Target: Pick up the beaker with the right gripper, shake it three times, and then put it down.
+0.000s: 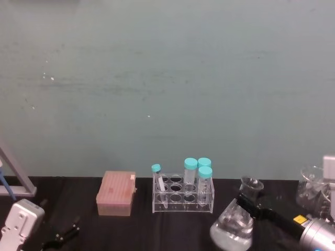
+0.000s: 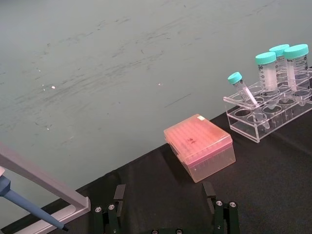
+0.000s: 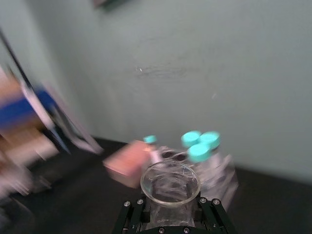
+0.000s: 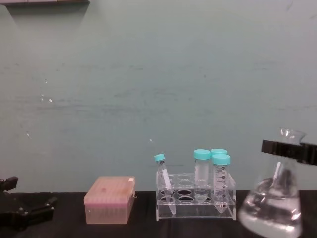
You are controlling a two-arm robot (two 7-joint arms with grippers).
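Observation:
The beaker point(image 1: 232, 226) is a clear conical flask with some clear liquid in its wide base. It is held up over the table's right front, right of the tube rack, and leans with its neck toward the right. My right gripper point(image 1: 250, 203) is shut on its narrow neck just below the flared rim. In the chest view the beaker point(image 4: 271, 210) shows large at the right, with the right gripper point(image 4: 287, 148) as a black band across its neck. The right wrist view looks down into the beaker's mouth point(image 3: 170, 183), held in the right gripper point(image 3: 170, 214). My left gripper point(image 1: 62, 235) rests open at the front left.
A clear tube rack point(image 1: 183, 197) with teal-capped tubes stands mid-table. A pink tip box point(image 1: 116, 194) lies to its left. Another glass vessel point(image 1: 313, 191) stands at the far right behind my right arm. A pipette stand point(image 1: 14, 178) is at the far left.

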